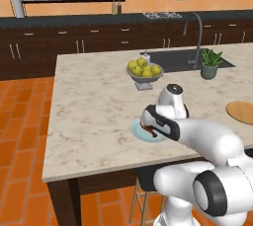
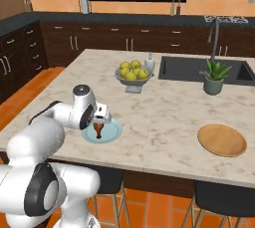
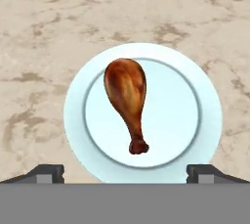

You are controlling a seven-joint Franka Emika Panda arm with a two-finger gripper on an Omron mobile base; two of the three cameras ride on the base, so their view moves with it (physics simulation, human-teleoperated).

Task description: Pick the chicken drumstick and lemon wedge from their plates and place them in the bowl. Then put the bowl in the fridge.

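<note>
On the pale blue plate (image 3: 146,71) near the counter (image 1: 94,111) edge lies the drumstick (image 3: 126,100), likely light, firm and slick, so you should close the wide-open, empty end effector (image 3: 125,171) across its meaty end.

Chicken drumstick (image 3: 128,101) on plate (image 3: 205,120), frame centre in hand view. In right base view: fruit bowl (image 2: 131,79) upper centre, potted plant (image 2: 214,78) upper right, wooden plate (image 2: 222,140) right on worktop (image 2: 164,115).
</note>
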